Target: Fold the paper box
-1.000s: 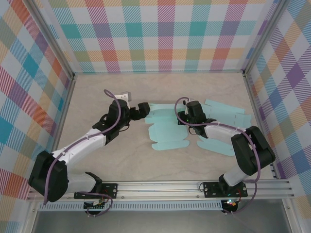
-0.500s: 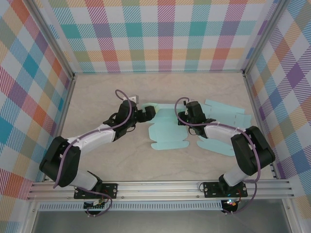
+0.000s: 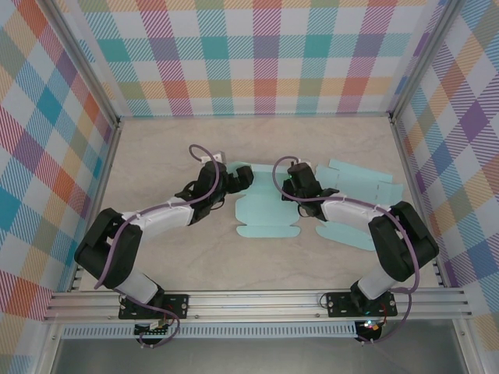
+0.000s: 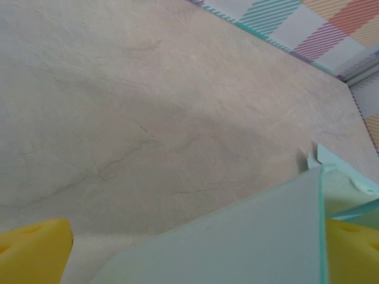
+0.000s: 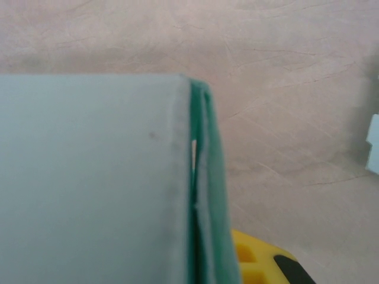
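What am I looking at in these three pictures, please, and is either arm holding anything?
Two robot arms sit at a table, each ending in a two-finger gripper. The wide picture looks down from above; the other two come from cameras on each wrist. An unfolded pale-teal paper box lies between the arms, with spare blanks to the right. The right gripper is shut on a flap of the box. The left gripper is open, a panel edge between its yellow fingers.
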`<state>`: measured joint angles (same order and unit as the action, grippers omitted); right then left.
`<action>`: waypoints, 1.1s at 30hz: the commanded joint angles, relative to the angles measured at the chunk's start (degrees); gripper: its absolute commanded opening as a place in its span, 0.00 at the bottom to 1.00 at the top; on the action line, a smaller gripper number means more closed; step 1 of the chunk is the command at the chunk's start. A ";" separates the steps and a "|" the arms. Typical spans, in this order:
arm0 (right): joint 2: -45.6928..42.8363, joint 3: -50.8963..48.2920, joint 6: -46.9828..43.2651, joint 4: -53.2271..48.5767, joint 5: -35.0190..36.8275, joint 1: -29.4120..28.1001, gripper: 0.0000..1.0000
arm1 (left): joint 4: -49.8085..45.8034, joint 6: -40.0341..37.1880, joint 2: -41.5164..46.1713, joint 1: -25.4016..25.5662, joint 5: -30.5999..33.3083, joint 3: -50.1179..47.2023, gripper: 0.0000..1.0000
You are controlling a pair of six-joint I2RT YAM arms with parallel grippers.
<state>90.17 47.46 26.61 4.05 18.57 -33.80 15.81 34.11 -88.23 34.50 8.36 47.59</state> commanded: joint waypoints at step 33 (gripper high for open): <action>-5.70 -4.23 -0.42 4.52 6.39 -3.88 0.00 | 8.99 9.00 10.05 3.99 -3.18 -16.68 0.59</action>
<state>85.71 43.59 26.55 7.33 24.05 -37.19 19.11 43.72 -76.20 37.69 5.58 28.14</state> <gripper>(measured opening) 0.105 0.595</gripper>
